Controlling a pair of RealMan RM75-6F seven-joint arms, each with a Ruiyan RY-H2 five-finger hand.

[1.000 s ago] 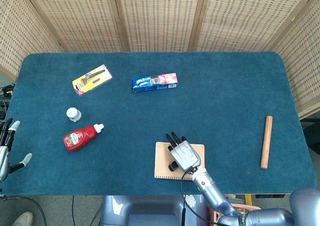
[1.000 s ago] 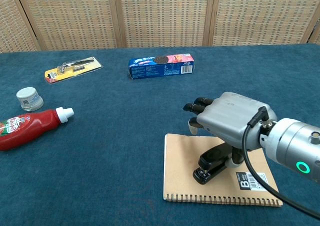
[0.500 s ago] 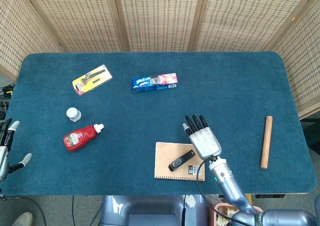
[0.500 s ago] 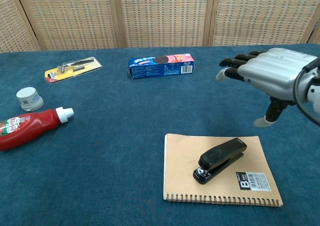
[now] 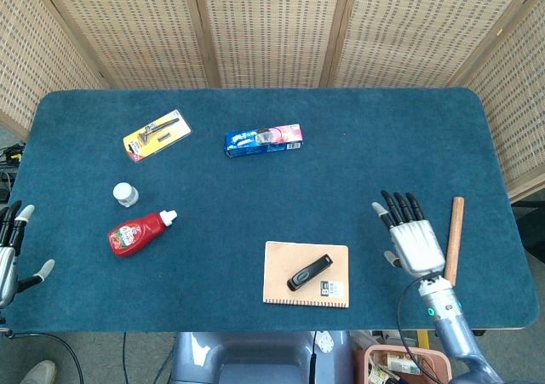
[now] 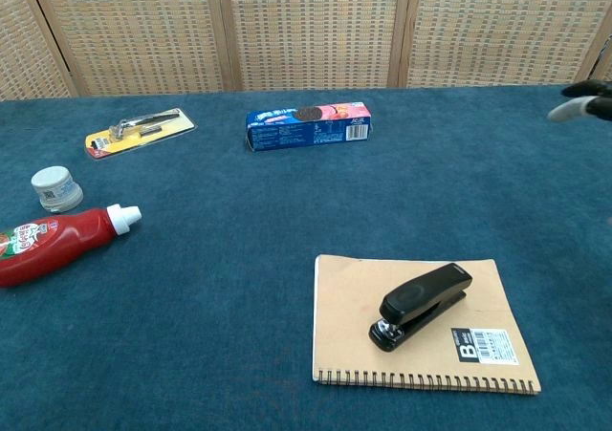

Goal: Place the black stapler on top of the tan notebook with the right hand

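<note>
The black stapler (image 5: 309, 272) (image 6: 421, 305) lies flat on the tan notebook (image 5: 281, 280) (image 6: 349, 331), near the table's front edge. My right hand (image 5: 410, 237) hovers well to the right of the notebook, fingers spread and holding nothing. In the chest view only its fingertips (image 6: 581, 104) show at the right edge. My left hand (image 5: 10, 252) sits at the far left edge of the head view, fingers apart and empty.
A red ketchup bottle (image 5: 138, 233) and a small white jar (image 5: 126, 194) lie at the left. A yellow blister pack (image 5: 156, 134) and a blue cookie box (image 5: 263, 139) sit further back. A wooden rod (image 5: 454, 240) lies just right of my right hand.
My right hand let go of the stapler, which stays on the notebook, then lifted off and swung away to the right with its fingers spread. The left hand barely moved.
</note>
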